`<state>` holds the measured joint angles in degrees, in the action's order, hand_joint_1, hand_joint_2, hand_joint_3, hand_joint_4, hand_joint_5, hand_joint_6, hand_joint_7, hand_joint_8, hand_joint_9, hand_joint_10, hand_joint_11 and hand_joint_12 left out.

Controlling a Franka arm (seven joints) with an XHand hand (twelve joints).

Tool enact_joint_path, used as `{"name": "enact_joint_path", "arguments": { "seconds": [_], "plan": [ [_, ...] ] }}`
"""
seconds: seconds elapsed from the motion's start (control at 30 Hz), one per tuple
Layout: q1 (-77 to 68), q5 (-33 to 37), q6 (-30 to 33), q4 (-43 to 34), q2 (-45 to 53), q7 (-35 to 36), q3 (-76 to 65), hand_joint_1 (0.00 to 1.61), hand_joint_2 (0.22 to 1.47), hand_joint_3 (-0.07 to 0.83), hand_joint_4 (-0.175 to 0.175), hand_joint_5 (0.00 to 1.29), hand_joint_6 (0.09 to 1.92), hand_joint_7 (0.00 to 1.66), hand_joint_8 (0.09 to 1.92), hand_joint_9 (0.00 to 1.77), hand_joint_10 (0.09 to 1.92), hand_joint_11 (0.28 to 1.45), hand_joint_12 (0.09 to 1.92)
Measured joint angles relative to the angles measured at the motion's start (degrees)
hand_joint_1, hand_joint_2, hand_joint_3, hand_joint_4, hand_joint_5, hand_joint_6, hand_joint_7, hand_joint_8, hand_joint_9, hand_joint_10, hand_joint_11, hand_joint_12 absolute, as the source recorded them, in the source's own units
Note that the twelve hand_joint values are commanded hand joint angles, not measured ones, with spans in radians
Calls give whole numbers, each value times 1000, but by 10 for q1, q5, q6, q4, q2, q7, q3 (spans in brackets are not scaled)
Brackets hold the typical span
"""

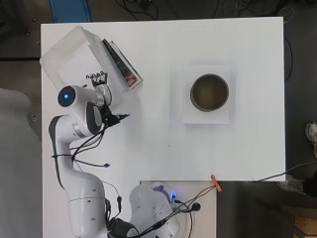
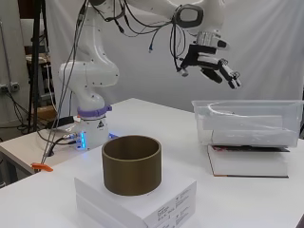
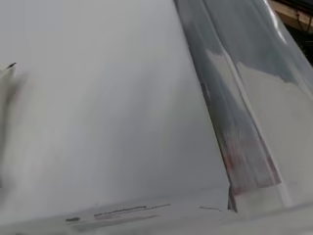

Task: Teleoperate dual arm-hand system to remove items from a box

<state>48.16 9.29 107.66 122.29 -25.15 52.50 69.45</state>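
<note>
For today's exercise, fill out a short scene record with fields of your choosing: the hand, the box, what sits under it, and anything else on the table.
hand: the hand hangs above the clear plastic box, fingers straight, holding nothing
box: clear plastic box, open-topped, a flat white item inside
under the box: a book lying flat on the white table
elsewhere: brown ring standing on a flat white carton, apart from the box

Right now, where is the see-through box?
The clear plastic box sits at the table's far left corner in the overhead view, resting on a book, with the hand above it.
</note>
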Motion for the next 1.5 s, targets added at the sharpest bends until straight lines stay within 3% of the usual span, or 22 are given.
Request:
{"name": "enact_joint_path", "arguments": {
  "seconds": [0.13, 0.23, 0.6, 0.77, 0.97, 1.23, 1.5],
  "plan": [
    [-1, 35, 16, 22, 17, 99, 7, 220, 1026, -6, 33, 550, 87, 643, 87, 694, 87, 640, 87],
    [21, 34, 42, 38, 27, 108, 41, 235, 1026, -4, 34, 552, 87, 640, 87, 693, 87, 642, 87],
    [232, 52, 40, -3, -14, 188, 267, 266, 997, -11, 45, 503, 87, 505, 87, 585, 87, 566, 87],
    [163, 20, 98, 26, -35, 182, 231, 228, 964, -18, 53, 453, 87, 443, 87, 519, 87, 518, 87],
    [85, 2, 123, 49, -52, 166, 187, 234, 914, -27, 69, 404, 87, 414, 87, 462, 87, 495, 87],
    [86, -42, 98, 48, -69, 117, 205, 298, 816, -21, 69, 344, 87, 362, 87, 393, 87, 442, 87],
    [151, -55, 51, 8, -99, 107, 278, 317, 785, -14, 60, 171, 87, 256, 87, 339, 87, 431, 87]
  ]
}}
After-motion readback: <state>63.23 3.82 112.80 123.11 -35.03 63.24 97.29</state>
